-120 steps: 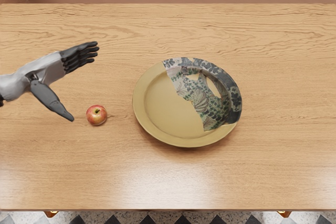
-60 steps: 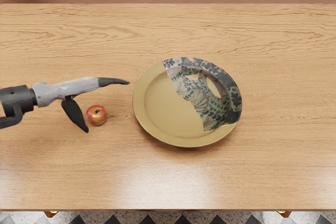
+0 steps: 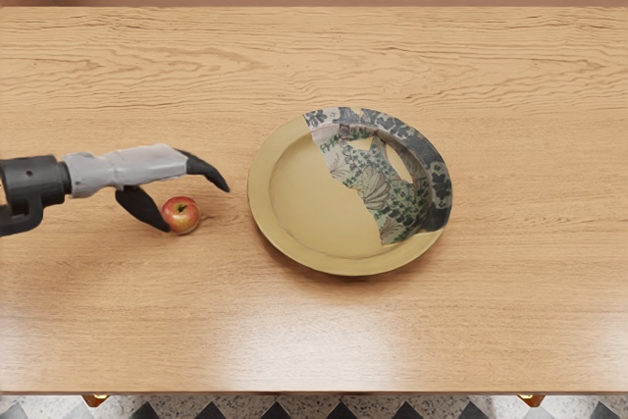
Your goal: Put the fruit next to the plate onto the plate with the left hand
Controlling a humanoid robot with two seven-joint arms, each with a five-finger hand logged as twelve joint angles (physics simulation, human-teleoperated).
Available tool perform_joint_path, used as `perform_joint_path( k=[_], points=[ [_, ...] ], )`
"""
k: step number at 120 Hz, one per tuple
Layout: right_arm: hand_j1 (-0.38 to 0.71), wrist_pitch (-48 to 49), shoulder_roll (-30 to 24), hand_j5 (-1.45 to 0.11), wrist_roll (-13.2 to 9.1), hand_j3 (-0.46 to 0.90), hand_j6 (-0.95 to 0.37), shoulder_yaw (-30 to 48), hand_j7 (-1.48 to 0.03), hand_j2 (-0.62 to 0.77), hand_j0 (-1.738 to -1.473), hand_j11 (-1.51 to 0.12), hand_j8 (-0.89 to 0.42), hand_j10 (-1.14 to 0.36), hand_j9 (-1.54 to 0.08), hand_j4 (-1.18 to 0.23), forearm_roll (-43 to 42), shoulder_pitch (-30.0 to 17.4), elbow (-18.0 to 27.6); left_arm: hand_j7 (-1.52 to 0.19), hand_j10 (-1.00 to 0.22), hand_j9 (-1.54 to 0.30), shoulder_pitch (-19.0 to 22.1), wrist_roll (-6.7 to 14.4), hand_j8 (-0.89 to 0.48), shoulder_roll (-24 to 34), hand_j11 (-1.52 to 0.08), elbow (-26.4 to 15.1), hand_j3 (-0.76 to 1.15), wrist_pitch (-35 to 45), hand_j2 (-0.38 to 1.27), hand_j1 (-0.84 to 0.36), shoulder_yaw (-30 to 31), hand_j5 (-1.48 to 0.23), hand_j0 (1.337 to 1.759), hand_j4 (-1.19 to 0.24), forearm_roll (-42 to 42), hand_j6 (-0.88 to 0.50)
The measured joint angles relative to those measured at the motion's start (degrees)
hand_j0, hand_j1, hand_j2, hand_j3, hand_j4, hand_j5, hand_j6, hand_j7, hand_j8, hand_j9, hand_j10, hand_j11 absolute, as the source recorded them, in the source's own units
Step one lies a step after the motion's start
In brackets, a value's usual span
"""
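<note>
You have not done much of the job yet. The apple (image 3: 181, 214) sits on the table (image 3: 314, 56), just to the left of the plate (image 3: 263, 188), and there is no fruit on the plate. Your left hand (image 3: 147, 172) has reached the apple and hangs over it. The fingers (image 3: 201, 166) bend a little and arch over the far side of the apple, but they do not touch it. The thumb (image 3: 142, 207) points down right beside the apple's left side; you can't tell if it touches. The hand holds nothing. I think you must close the fingers and thumb around the apple, lift it, carry it right, and set it on the plate.
</note>
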Motion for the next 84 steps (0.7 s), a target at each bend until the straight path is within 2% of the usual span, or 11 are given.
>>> perform_joint_path(
  k=[33, 84],
  points=[
    [-0.35, -0.01, 0.00, 0.00, 0.00, 0.00, 0.00, 0.00, 0.00, 0.00, -1.658, 0.00, 0.00, 0.00, 0.00, 0.00, 0.00, -0.01, 0.00, -0.53, -0.41, -0.53, -1.40, 0.00, -0.42, -0.09, -0.53, 0.79, 0.00, 2.41, 0.09, -0.14, 4.36, -0.53, 1.658, -0.42, 0.76, -0.42],
    [-0.35, -0.01, 0.00, 0.00, -0.01, 0.00, 0.00, 0.00, 0.00, 0.00, -1.658, 0.00, 0.00, 0.00, 0.00, 0.00, 0.00, -0.01, 0.00, -0.66, -0.50, -0.66, -1.92, -0.02, -0.50, -3.05, -0.66, 4.40, 0.00, 5.49, 0.11, -0.25, 6.91, -0.66, 1.657, -0.50, 2.41, -0.50]
  ],
)
